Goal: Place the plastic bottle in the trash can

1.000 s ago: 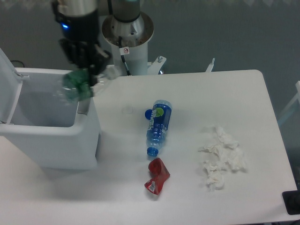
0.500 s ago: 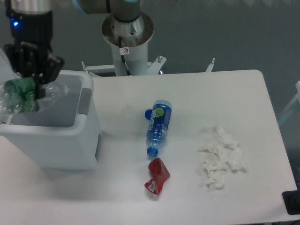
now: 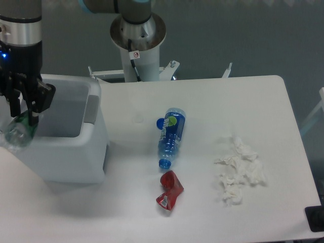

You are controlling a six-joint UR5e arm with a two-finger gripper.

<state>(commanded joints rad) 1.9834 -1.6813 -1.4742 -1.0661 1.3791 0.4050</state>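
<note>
Clear, dented plastic with a dark green label shows at the far left edge: the plastic bottle (image 3: 19,130) sits between the dark fingers of the hand (image 3: 23,110), which is closed on it from above. The bottle hangs low over the left side of the trash can (image 3: 76,147), at or just past the bin's left rim as far as this view shows; the hinged lid is hard to make out here, so I cannot tell how it stands.

The step in hand looks like the release. To do it well, the bottle should be plainly inside the line of the bin's walls before the fingers part. From this angle it seems to sit near the left edge and not over the middle of the opening, so a small move toward the grey side handle (image 3: 90,107) would likely give a safer drop. The bottle is light and crumpled, so it may cling to one finger or tumble sideways as it falls; opening the hand wide and in one go should help it drop cleanly. Keeping it low over the opening also gives it less room to bounce off the rim.

The blue bottle (image 3: 171,135), the red can (image 3: 170,190) and the crumpled white tissue (image 3: 240,169) lie well apart on the bench (image 3: 228,96), clear of the arm's work, and need no attention for this step.
</note>
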